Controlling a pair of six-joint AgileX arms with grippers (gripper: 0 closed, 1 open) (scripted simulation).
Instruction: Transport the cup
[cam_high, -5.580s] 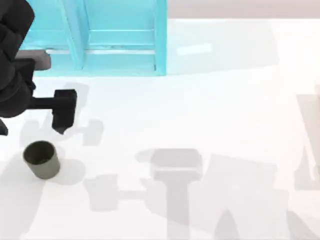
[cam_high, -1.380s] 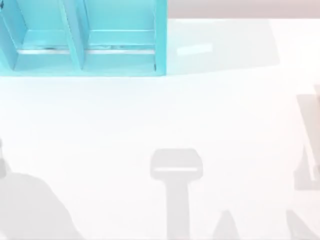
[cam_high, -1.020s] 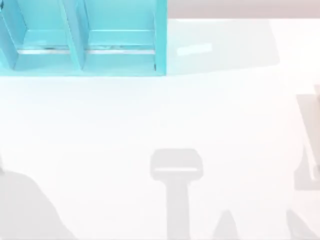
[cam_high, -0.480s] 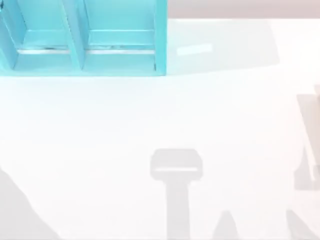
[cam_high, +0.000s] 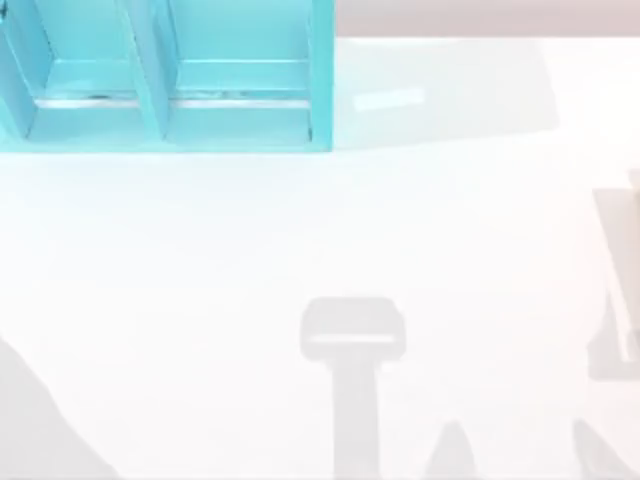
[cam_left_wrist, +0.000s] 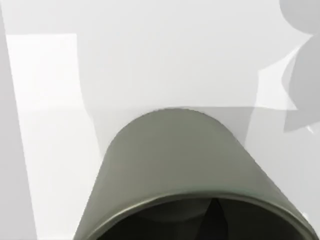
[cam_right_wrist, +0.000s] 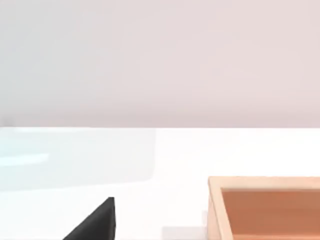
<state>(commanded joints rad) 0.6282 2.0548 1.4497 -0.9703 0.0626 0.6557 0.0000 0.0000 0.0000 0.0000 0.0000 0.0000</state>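
looming right up against the left wrist camera, the cup (cam_left_wrist: 175, 165) hides the claw; grip can't be told.

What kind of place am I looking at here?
Probably a simulated tabletop workspace: a plain white table, a turquoise shelf at its back left, and an olive-grey cup seen close by the left wrist camera.

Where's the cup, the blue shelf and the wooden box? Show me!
cup (cam_left_wrist: 175, 160): left wrist view, outer side wall.
turquoise shelf (cam_high: 321, 70): top view, right side panel.
wooden box (cam_right_wrist: 216, 207): right wrist view, rim.
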